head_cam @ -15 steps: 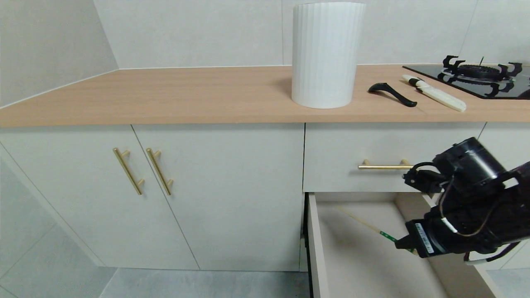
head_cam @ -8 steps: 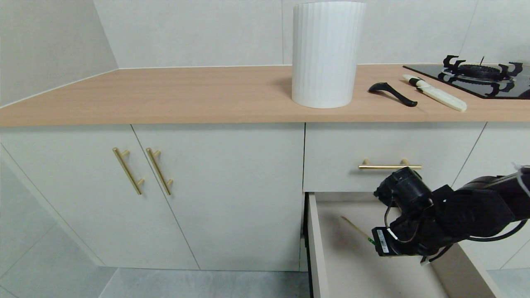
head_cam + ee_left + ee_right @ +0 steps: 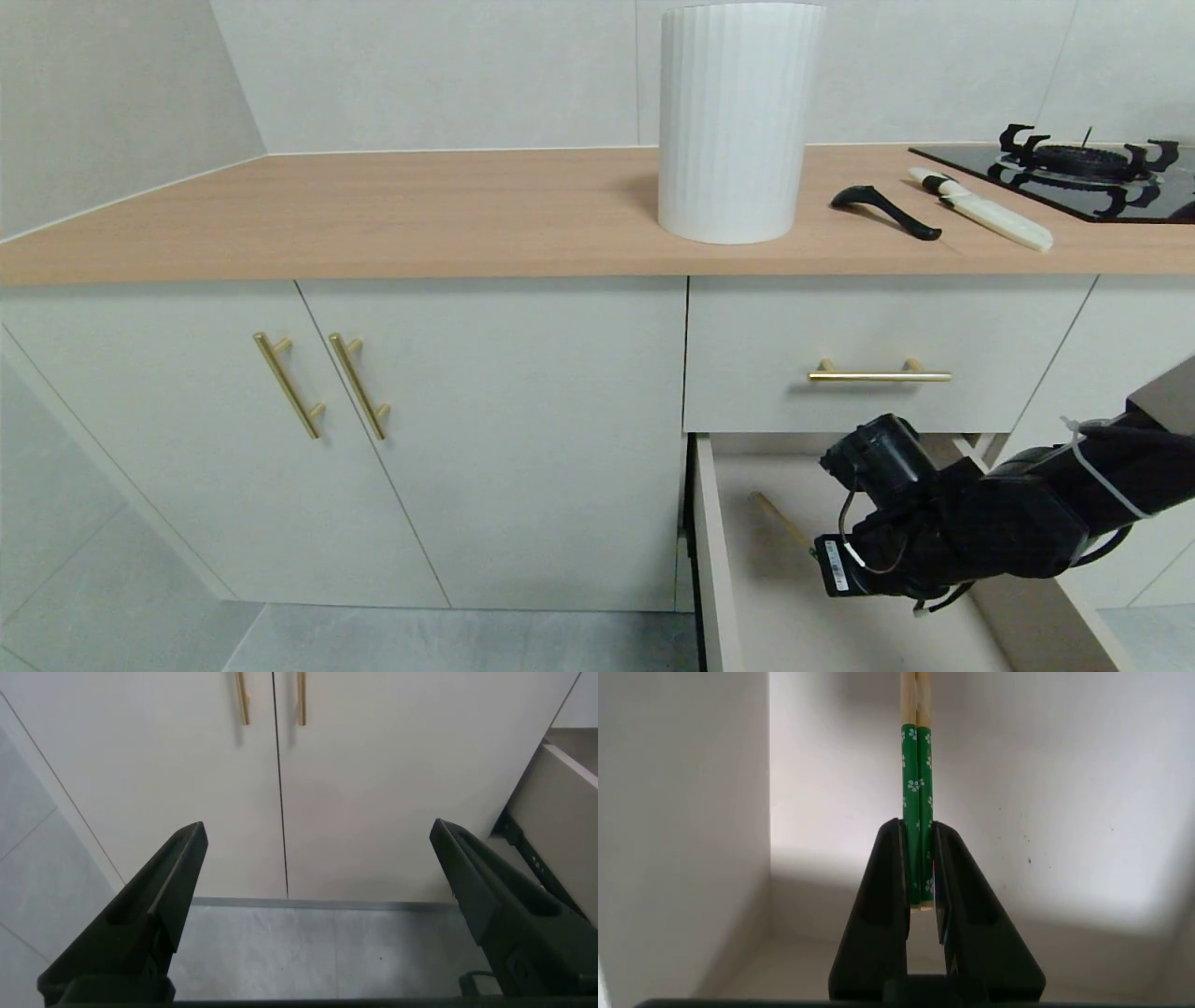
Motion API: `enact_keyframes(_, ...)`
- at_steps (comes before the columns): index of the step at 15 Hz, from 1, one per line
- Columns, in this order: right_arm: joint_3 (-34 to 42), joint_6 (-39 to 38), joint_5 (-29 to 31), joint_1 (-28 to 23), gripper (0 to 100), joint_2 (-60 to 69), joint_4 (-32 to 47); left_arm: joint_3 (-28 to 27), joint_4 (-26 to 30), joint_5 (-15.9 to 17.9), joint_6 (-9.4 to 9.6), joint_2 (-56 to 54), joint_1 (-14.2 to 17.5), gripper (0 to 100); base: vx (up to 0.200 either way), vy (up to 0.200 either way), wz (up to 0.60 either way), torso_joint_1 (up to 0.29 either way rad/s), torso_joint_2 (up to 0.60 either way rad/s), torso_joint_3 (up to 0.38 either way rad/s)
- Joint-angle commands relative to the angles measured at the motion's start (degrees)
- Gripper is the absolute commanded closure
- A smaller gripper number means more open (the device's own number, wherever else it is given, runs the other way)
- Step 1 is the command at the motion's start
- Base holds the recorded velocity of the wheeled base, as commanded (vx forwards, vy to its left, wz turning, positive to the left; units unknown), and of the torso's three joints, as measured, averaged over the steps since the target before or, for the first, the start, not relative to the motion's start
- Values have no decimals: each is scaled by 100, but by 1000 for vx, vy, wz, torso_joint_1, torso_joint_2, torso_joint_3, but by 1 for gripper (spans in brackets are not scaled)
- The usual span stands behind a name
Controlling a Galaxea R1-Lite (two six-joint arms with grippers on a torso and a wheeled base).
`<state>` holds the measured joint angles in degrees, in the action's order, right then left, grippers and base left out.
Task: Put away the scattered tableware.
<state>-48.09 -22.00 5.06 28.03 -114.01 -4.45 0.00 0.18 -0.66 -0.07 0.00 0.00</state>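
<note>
My right gripper [image 3: 814, 553] is down inside the open lower drawer [image 3: 711, 551], shut on a pair of wooden chopsticks [image 3: 780, 522] with green patterned ends. In the right wrist view the chopsticks [image 3: 916, 784] run straight out from between the closed fingers [image 3: 889, 905] toward the drawer's pale back wall. My left gripper [image 3: 318, 905] hangs open in front of the lower cabinet doors, holding nothing. On the wooden counter lie a black-handled utensil [image 3: 885, 212] and a cream knife [image 3: 980, 209].
A tall white ribbed container [image 3: 735, 121] stands on the counter [image 3: 373, 215]. A black gas hob [image 3: 1074, 173] sits at the far right. A shut drawer with a gold handle [image 3: 878, 375] is above the open one. Two cabinet doors with gold handles [image 3: 322, 383] are to the left.
My right arm has dropped lower and shifted left, carrying the chopsticks deeper into the open drawer. The counter items have not moved.
</note>
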Motion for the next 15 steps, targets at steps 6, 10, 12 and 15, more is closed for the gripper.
enact_keyframes(6,142,12,4,19,100,-676,-452,0,-1,-4,-1,9,0,0,0,0,0,0,0,0)
enact_keyframes(10,142,12,13,54,100,-1150,-654,0,-1,4,-1,9,0,0,0,0,0,0,0,0)
enact_keyframes(12,204,12,101,98,100,-1335,-900,0,-1,4,-1,0,0,0,0,0,0,0,0,0)
enact_keyframes(15,221,21,188,89,100,-1502,-1190,0,-1,-4,-1,0,0,0,0,0,0,0,0,0)
